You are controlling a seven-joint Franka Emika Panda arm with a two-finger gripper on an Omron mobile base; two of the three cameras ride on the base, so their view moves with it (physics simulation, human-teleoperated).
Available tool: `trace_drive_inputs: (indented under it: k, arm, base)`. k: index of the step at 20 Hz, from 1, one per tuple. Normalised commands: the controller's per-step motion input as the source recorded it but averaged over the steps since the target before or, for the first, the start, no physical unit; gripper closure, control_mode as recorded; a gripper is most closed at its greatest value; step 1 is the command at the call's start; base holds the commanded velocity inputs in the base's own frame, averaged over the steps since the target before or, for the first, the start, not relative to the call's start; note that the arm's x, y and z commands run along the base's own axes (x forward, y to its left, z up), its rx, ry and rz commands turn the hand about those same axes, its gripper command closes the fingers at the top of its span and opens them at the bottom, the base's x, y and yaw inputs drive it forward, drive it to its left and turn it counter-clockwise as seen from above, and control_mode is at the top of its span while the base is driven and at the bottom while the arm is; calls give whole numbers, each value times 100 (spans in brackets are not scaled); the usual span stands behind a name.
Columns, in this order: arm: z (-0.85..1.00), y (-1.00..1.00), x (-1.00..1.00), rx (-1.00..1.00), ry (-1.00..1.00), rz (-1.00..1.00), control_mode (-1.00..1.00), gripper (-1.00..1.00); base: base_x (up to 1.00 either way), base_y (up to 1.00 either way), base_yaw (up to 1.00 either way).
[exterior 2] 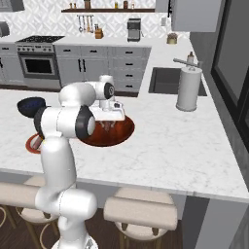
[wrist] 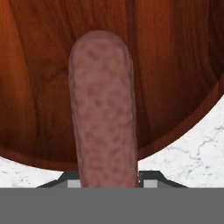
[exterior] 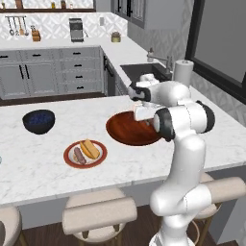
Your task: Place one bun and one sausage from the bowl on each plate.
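The wide reddish-brown wooden bowl [exterior: 126, 130] [exterior 2: 121, 132] [wrist: 39, 87] lies on the marble counter. My gripper [exterior 2: 109, 125] [wrist: 107, 180] hangs low over it, shut on a pinkish-brown sausage [wrist: 103, 109] that runs lengthwise between the fingers. In the left base view the sausage in the gripper is hidden. The red-brown-rimmed plate [exterior: 69, 161] [exterior 2: 32, 144] sits to the bowl's left and carries a bun [exterior: 90, 148] and a sausage [exterior: 79, 156]. A sliver of the pale blue-green plate [exterior: 0, 160] shows at the left edge.
A dark blue-black bowl [exterior: 38, 121] [exterior 2: 29, 104] stands at the counter's far left. A paper towel roll [exterior 2: 188, 90] and the sink [exterior 2: 168, 80] are to the right. Stools [exterior: 98, 216] line the near counter edge.
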Motion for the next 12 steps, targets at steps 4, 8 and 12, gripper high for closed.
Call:
trace_drive_inputs:
  k: [4,8,12]
  arm:
    - [87,-11,-99,30,-32,0,-100,100]
    - [74,0,-100,7,-18,0,-100,100]
    - [34,0,-100,0,-17,0,-100,100]
  base:
    - [0,0,0]
    - [0,0,0]
    - [0,0,0]
